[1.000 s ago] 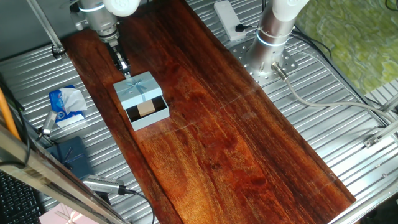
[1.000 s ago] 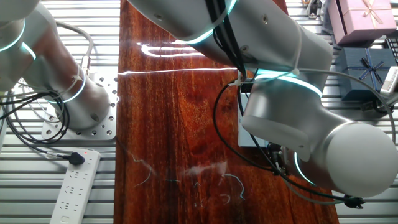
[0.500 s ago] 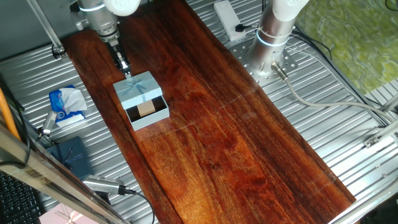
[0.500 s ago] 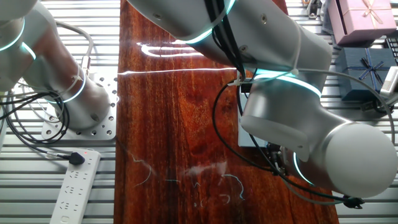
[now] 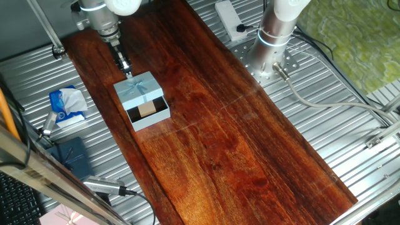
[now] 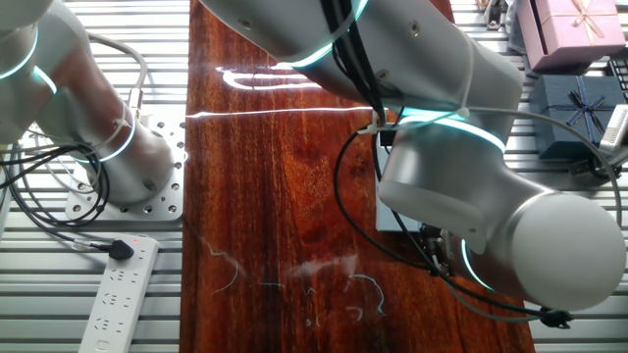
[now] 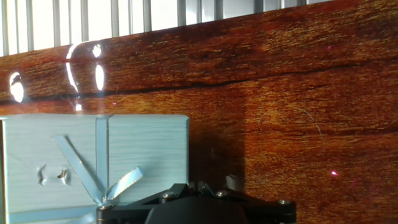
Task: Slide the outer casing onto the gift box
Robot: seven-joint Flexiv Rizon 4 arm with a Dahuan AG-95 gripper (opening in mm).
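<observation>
The outer casing [image 5: 139,88] lies near the far left corner of the wooden tabletop [image 5: 237,144], close to its left edge, and covers only about half of the gift box [image 5: 150,114]. The box's open end with the tan block [image 5: 147,110] sticks out of the sleeve toward the near side. In the hand view the casing's top [image 7: 93,158] with its ribbon cross fills the lower left, flat on the wood.

The gripper [image 5: 125,67] stands at the casing's far edge, apparently touching it or just short of it. Its fingers are pressed together: they look narrow and close in one fixed view, though the hand view shows only the dark body, and the arm [image 6: 461,186] hides the work in the other fixed view.

The step appears to be pushing the sleeve along over the tray. To do it well, the push should run straight along the sleeve's axis, low on the far edge and centred, so the casing does not skew and jam on the tray walls. The likely risk is that both pieces slide together on the smooth wood.
</observation>
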